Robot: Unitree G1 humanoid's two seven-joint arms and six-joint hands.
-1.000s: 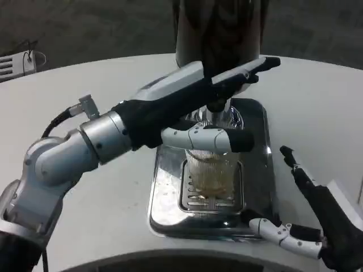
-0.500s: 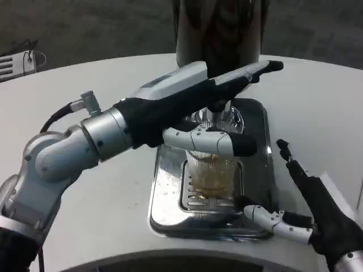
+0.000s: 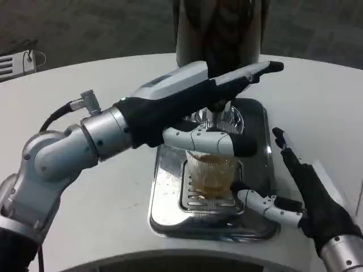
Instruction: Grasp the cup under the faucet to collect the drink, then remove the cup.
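- Under the left hand sits the cup, on the grate of the metal drip tray, right below the faucet. It already has amber drink in the bottom part.
- Left hand is stretched flat over the top of the cup toward the dispenser, with one white finger lying across just above the rim. I honestly can't tell if it's pressing a lever or gripping anything; the fingers look straight rather than wrapped.
- Right hand is open, fingers spread, holding nothing. It's just to the right of the cup, and its lower fingers reach in over the tray edge near the cup's base, not touching as far as I can see.
- My read: the step now is getting the right hand around the cup.
- To do it well, I'd slide that hand in level from the side, keep it low enough to clear the left hand's finger overhead, and wrap around the middle of the cup.
- Ribbed clear plastic probably squashes easily, so squeeze gently or the drink slops out.
- Keep it upright and pull toward the robot along the bench side, clear of the faucet.
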